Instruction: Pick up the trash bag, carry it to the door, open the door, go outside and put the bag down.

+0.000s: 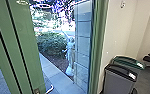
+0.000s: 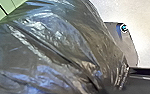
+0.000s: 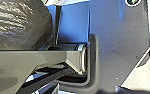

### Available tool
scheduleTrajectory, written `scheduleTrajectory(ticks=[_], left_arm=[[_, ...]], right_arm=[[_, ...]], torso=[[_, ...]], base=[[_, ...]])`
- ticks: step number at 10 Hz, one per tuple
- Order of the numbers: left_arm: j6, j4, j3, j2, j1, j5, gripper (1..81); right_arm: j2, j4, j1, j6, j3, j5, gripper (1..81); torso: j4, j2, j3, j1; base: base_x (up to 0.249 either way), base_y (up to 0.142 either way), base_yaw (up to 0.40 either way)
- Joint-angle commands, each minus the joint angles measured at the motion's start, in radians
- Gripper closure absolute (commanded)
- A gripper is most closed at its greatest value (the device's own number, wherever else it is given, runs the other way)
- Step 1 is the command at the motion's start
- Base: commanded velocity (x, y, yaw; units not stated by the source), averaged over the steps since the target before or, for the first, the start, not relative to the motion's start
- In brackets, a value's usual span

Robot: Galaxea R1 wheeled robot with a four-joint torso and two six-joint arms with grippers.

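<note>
Dark trash bag (image 2: 53,47) — shiny, bulging, creased, green door (image 1: 28,37) — upright, pale curved handle

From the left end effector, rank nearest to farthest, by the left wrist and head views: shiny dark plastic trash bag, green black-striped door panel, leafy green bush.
1. Trash bag: large, close in left wrist view.
2. Door panel: beyond it, left side.
3. Bush: outdoors, past the panel.

The robot's wide plate (image 3: 116,45) is dark grey, with a slanted edge and a pale-rimmed round fitting (image 3: 133,2). Beside the plate, a smooth grey-beige jointed bar (image 3: 28,61) has a shiny, silvery ring (image 3: 82,60) at its end.
</note>
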Motion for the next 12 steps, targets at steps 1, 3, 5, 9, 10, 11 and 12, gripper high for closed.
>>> scheduleTrajectory(ticks=[1,3,5,9,10,11,12], left_arm=[[0.006,0.012,0.005,-0.004,-0.061,0.051,81.1],[0.004,0.012,0.005,-0.004,-0.061,0.050,81.1],[0.004,0.010,0.003,-0.004,-0.061,0.050,81.1],[0.006,0.012,0.003,-0.006,-0.061,0.051,81.1],[0.006,0.012,0.005,-0.009,-0.061,0.051,81.1],[0.006,0.012,0.005,-0.010,-0.061,0.053,81.1],[0.006,0.012,0.005,-0.012,-0.061,0.054,81.1]], right_arm=[[0.026,-0.014,0.045,-0.013,0.014,-0.063,1.0],[0.026,-0.014,0.045,-0.013,0.014,-0.063,1.0],[0.025,-0.014,0.045,-0.013,0.012,-0.063,1.0],[0.025,-0.014,0.045,-0.013,0.012,-0.063,1.0],[0.025,-0.013,0.045,-0.013,0.012,-0.063,1.0],[0.023,-0.013,0.045,-0.013,0.012,-0.063,1.0],[0.025,-0.013,0.045,-0.013,0.012,-0.062,1.0]], torso=[[0.000,0.000,0.000,0.000],[0.000,0.000,0.000,0.000],[0.000,0.000,0.000,0.000],[0.000,0.000,0.000,0.000],[0.000,0.000,0.000,0.000],[0.000,0.000,0.000,0.000],[0.000,0.000,0.000,0.000]], base=[[0.000,0.000,0.000],[0.000,0.000,0.060],[0.000,0.000,0.166],[0.000,0.000,0.188],[0.000,0.000,0.218],[0.000,0.000,0.250],[0.000,0.000,0.253]])
